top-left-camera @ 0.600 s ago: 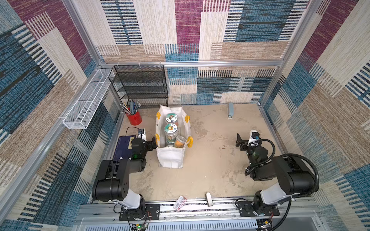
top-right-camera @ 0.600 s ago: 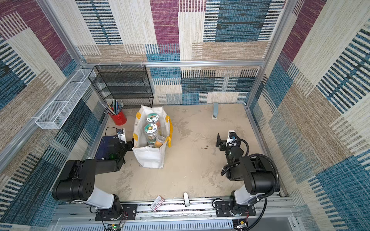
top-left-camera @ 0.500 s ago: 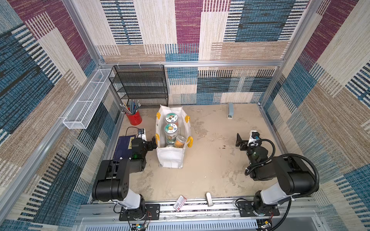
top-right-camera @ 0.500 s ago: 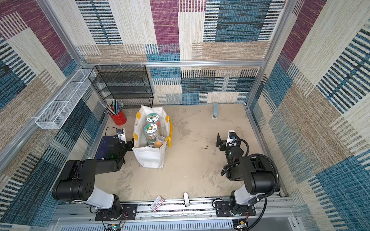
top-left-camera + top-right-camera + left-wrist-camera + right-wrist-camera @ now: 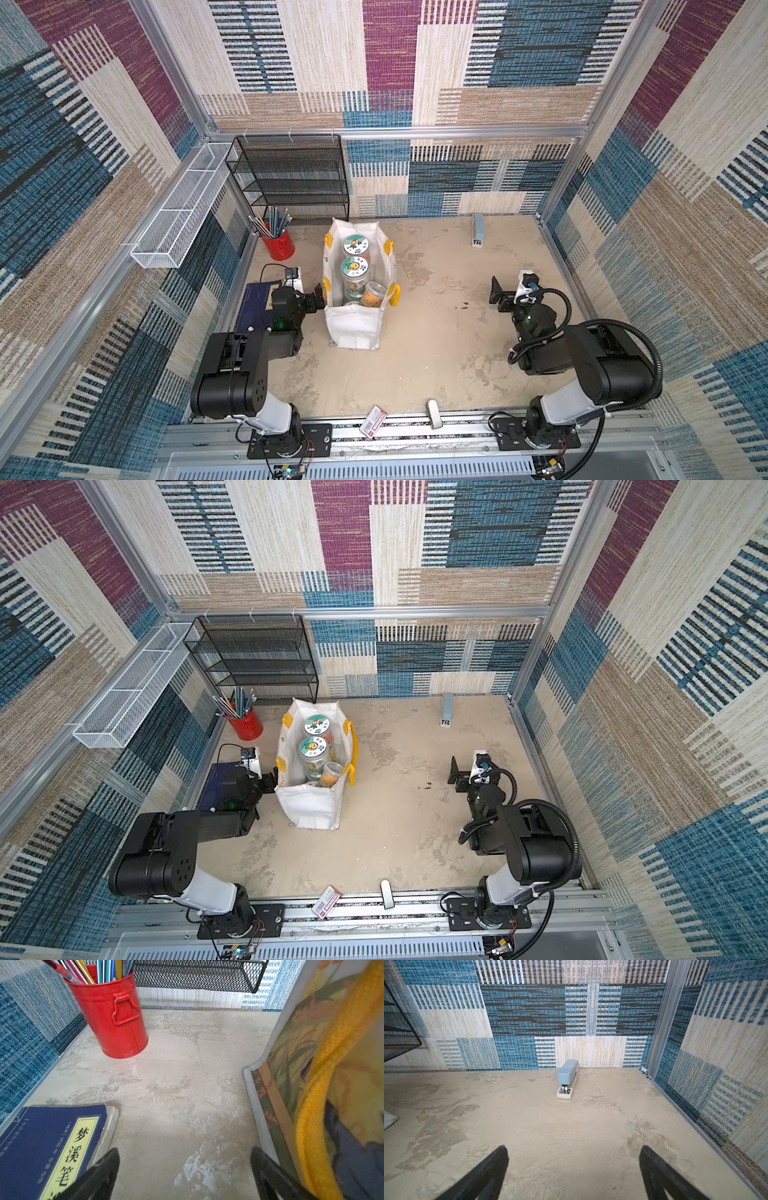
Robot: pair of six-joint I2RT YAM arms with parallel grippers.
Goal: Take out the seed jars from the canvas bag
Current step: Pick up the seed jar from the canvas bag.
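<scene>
Left wrist view: left gripper (image 5: 185, 1152) spread wide, holding nothing, low over bare tabletop (image 5: 176, 1084). One finger just beside the printed side wall of the canvas bag (image 5: 291, 1053), touching or not impossible to tell; other finger above the corner of a blue book (image 5: 41, 1147). Beyond, red pencil cup (image 5: 116, 1022) near the side wall, with open floor between cup and bag.

Visible in both top views: bag upright, mouth open, left of the table's middle, yellow handles (image 5: 388, 247) draped over its rims. Inside, seed jars (image 5: 354, 266) in a row, two teal-and-white lids facing up, a smaller clear-lidded jar (image 5: 373, 293) tilted near the front edge, others partly hidden below. Black mesh rack (image 5: 291, 178) close behind the bag.

Right gripper (image 5: 574, 1149) equally wide, empty, well apart from the bag, over a broad clear stretch of table. Only a stapler (image 5: 568, 1078) ahead, against the back wall.
</scene>
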